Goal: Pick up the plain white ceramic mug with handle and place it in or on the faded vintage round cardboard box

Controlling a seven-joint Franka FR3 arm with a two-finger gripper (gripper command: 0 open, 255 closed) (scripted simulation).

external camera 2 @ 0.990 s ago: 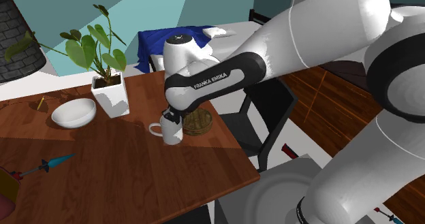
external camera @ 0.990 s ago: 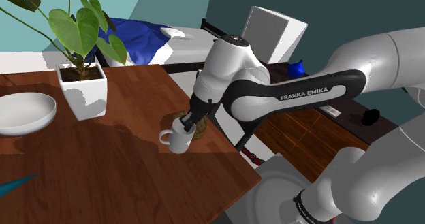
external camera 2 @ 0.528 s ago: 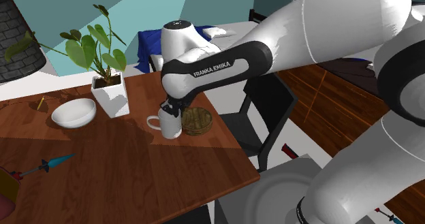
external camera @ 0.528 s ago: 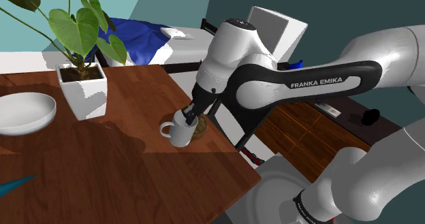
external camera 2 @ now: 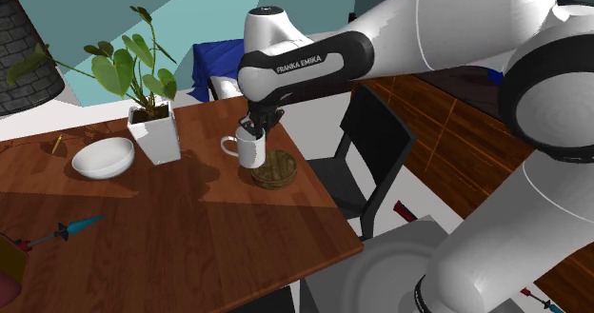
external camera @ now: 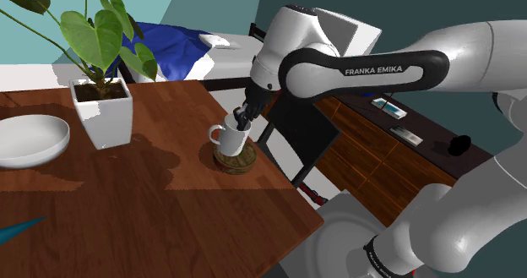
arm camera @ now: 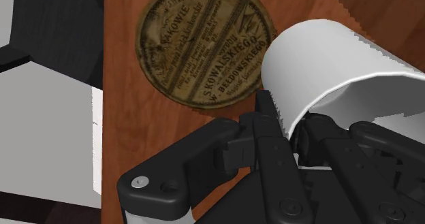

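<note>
The white mug [external camera: 232,139] hangs in the air just above the round brown cardboard box [external camera: 234,160], its handle toward the shoulder view's left. My black gripper [external camera: 242,120] is shut on the mug's rim, one finger inside and one outside. In the second exterior view the mug [external camera 2: 247,151] is lifted over the near-left part of the box [external camera 2: 274,169], held by the gripper [external camera 2: 251,129]. The wrist view has the printed box lid [arm camera: 206,50] below and the mug's white wall [arm camera: 334,69] clasped at the gripper [arm camera: 286,124].
A potted plant in a white pot [external camera: 103,111] and a white bowl [external camera: 29,139] stand on the wooden table [external camera: 152,209] to the left. A blue-tipped tool [external camera 2: 62,232] lies near the front. The table's edge and a dark chair [external camera 2: 376,145] are close beside the box.
The mug left the table: the gripper raised it and carried it back toward the box, from beside the box's near side to just above it.
</note>
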